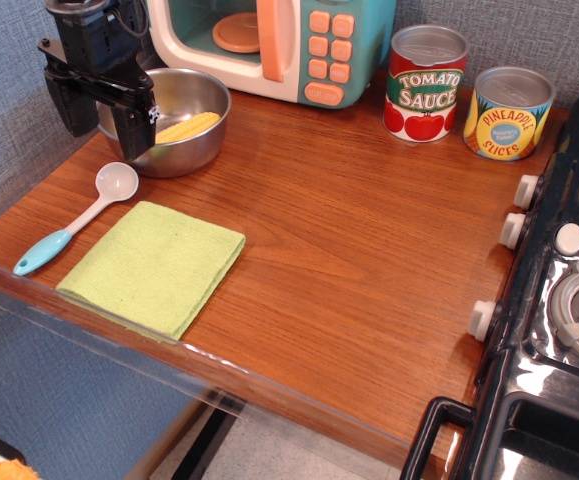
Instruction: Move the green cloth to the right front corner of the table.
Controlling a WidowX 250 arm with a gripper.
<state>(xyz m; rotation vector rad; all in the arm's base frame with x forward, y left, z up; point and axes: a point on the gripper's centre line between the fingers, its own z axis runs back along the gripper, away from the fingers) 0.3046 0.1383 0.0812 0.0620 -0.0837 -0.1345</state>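
Cloth (154,267) lies flat at the table's (369,250) left front, below and right of the gripper (102,125), which hangs spread and seemingly empty beside the bowl (174,120).

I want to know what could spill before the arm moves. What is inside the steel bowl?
The steel bowl holds a yellow corn cob lying against its bottom. The gripper hangs in front of the bowl's left part, so anything there is hidden.
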